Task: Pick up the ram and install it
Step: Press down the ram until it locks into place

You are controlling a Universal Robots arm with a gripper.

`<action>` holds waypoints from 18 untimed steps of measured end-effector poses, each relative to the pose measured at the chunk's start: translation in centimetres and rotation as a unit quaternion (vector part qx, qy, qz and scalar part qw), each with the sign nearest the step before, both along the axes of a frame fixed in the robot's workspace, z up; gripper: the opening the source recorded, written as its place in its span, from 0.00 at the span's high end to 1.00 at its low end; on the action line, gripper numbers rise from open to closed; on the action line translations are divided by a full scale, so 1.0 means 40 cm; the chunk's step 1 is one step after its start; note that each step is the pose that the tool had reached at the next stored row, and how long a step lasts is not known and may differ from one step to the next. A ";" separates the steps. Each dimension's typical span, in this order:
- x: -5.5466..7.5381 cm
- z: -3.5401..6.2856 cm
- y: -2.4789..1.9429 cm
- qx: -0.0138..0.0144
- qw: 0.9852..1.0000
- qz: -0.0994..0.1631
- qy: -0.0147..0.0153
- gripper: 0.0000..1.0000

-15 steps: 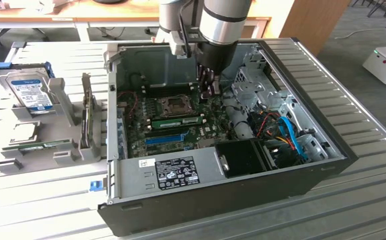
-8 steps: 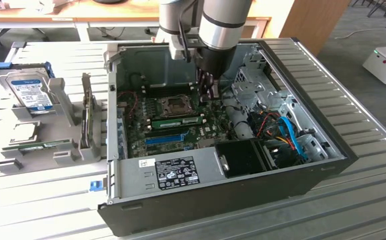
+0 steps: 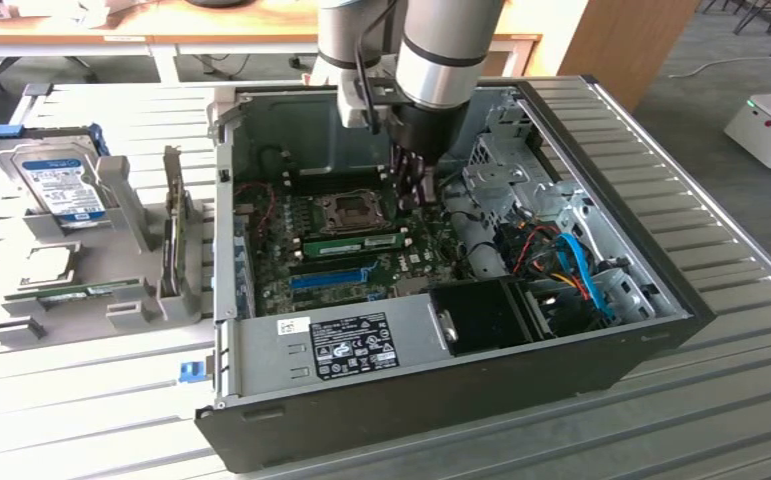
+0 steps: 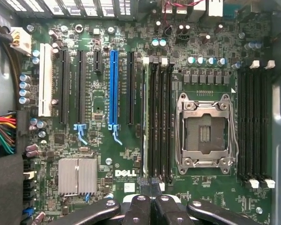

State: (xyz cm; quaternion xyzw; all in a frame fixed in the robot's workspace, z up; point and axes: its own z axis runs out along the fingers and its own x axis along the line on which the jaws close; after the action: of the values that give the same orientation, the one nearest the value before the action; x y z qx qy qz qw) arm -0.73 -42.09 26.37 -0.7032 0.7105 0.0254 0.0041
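Hand (image 4: 152, 206), fingers pressed together with nothing between them, hovers over the motherboard (image 4: 131, 154); the ram (image 3: 358, 243) looks seated mid-frame, so press evenly along its edge.

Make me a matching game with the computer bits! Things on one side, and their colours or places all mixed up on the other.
Things:
1 hard drive
2 ram
3 heatsink
4 gripper

Matches:
a shut
b green, on the motherboard
c outside the case
d silver fins

Pairs: 1-c, 2-b, 3-d, 4-a
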 end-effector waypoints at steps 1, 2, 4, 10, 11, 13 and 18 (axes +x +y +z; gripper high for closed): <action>0.000 -0.003 0.000 0.000 1.000 0.000 0.000 0.89; 0.000 -0.005 0.000 0.000 1.000 0.000 0.000 0.89; 0.000 -0.011 0.000 0.000 1.000 0.000 0.000 0.89; 0.000 -0.029 0.000 0.000 1.000 0.000 0.000 0.89; 0.000 -0.038 0.000 0.000 1.000 0.000 0.000 0.89; 0.000 -0.045 0.000 0.000 1.000 0.000 0.000 0.89; 0.000 -0.057 0.000 0.000 1.000 0.000 0.000 0.89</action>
State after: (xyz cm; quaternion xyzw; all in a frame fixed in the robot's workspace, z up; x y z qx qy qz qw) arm -0.73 -42.09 24.07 -0.7032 0.7105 0.0257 0.0044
